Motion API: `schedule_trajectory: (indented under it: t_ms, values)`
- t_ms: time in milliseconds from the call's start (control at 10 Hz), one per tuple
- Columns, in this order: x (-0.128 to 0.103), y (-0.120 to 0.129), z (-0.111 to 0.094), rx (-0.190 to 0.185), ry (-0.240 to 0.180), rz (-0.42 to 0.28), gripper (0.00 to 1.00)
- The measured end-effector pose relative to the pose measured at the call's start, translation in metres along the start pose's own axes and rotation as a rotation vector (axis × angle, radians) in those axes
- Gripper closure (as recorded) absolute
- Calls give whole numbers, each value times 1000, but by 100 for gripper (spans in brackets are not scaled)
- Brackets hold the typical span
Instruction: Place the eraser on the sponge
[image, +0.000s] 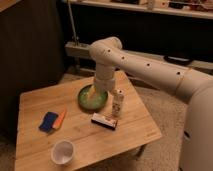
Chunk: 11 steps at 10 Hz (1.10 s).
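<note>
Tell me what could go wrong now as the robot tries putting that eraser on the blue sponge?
The gripper hangs over the green bowl, not the eraser, so it may bump the bowl moving across. The upright white can stands close beside the eraser; the arm might tip it. The orange stick lies right beside the sponge, so the eraser could land partly on it and slide off.
</note>
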Motion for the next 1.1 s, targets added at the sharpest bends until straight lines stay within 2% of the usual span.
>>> schedule_trajectory:
  t_ms: [100,200,300,500,700,900,1100]
  values:
    - [-4,-6,-1,20,69,-70,20]
    - [-16,-23,-3,67,182,-225,20]
    - [-23,-37,-1,89,235,-348,20]
    - [-33,-60,0,114,295,-519,20]
    - [-37,-68,0,122,322,-589,20]
    - [-34,-65,0,70,320,-586,20]
    - [-28,-59,16,11,292,-600,20]
